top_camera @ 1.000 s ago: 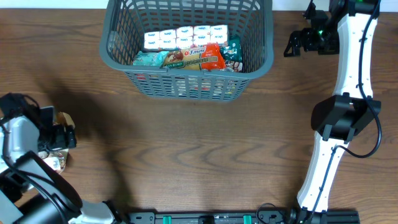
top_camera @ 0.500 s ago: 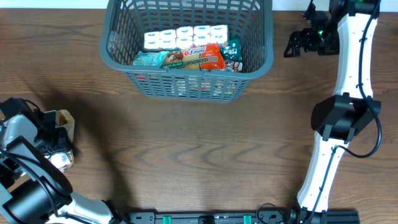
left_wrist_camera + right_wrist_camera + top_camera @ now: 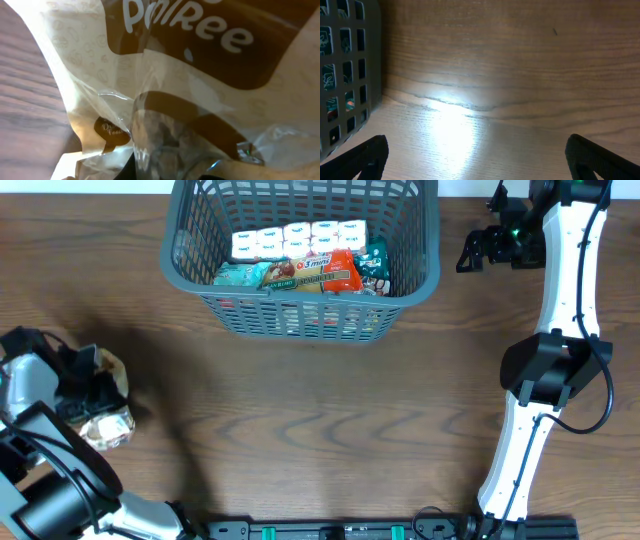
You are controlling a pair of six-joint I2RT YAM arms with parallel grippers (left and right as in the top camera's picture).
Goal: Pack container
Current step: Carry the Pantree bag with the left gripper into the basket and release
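The container (image 3: 300,312), a dark grey lattice basket, stands at the back centre of the table with several snack packets (image 3: 300,260) inside. At the far left, my left gripper (image 3: 88,393) is shut on a crumpled brown and cream snack packet (image 3: 108,418). That packet (image 3: 200,75) fills the left wrist view and hides the fingers. My right gripper (image 3: 476,250) hovers open just right of the basket with nothing between its fingers (image 3: 370,157). The basket's lattice wall (image 3: 345,75) shows at the left edge of the right wrist view.
The right arm's white links and dark joint (image 3: 550,370) stand along the right side of the table. Bare wood tabletop (image 3: 320,410) stretches between the basket and the front edge. The left arm's base (image 3: 50,490) fills the front left corner.
My left gripper has gone from open to shut on the brown and cream packet, which now looks crumpled and sits slightly further right. The right arm has not moved.
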